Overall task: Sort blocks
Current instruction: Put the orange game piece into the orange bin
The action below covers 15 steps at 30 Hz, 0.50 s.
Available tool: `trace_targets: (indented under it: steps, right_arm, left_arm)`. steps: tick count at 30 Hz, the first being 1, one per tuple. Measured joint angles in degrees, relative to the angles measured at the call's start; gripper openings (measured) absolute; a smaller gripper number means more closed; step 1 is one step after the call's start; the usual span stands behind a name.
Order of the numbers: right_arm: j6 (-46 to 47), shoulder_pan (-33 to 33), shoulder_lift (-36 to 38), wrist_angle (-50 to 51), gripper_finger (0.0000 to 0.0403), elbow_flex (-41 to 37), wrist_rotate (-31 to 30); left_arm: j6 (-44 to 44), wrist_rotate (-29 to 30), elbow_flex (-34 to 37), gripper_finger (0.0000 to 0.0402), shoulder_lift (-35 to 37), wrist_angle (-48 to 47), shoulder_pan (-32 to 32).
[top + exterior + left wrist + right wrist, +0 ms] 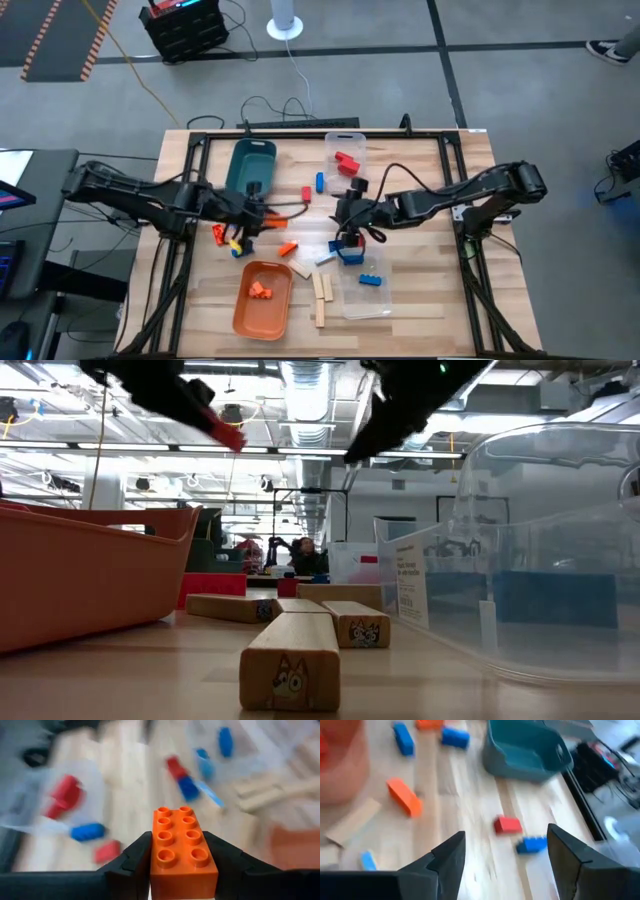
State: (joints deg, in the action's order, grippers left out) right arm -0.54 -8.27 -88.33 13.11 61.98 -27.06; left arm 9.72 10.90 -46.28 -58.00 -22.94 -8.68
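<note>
Left gripper [184, 865] is what we watch first: its two dark fingers pinch an orange two-by-four brick [183, 851] by its long sides, studs up, the long axis running straight out past the fingertips. In the high view we see this gripper [262, 213] held above the table near the middle, and the orange tray [240, 310], already holding orange bricks [261, 290], lies toward 6 o'clock from it, near but not below it. We judge that the coming move turns on this: the brick must travel toward 6 o'clock before it is let go.

Our right gripper [506, 852] is spread wide with nothing between its fingers. It hangs at 3 o'clock from the left one, over the blue bricks [350, 254] by the clear bin [388, 300]. A red brick [508, 825] and a blue brick [532, 844] lie on the wood ahead of it. The left arm is the nearer to the orange tray.
</note>
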Motion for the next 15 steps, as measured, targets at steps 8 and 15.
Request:
trace_targets:
  steps: [8,15]
  right_arm:
    - [3.17,-0.17,0.17,-0.39,0.0226,-3.53,-6.20]
    - [2.21,0.91,0.17,-1.40,0.0223,-3.70,-6.24]
  left_arm:
    - [-9.58,-12.11,-0.02,0.0141,-2.03,-4.89,-9.88]
    - [-15.72,-12.22,-0.02,0.0141,-8.41,-5.81,-16.69]
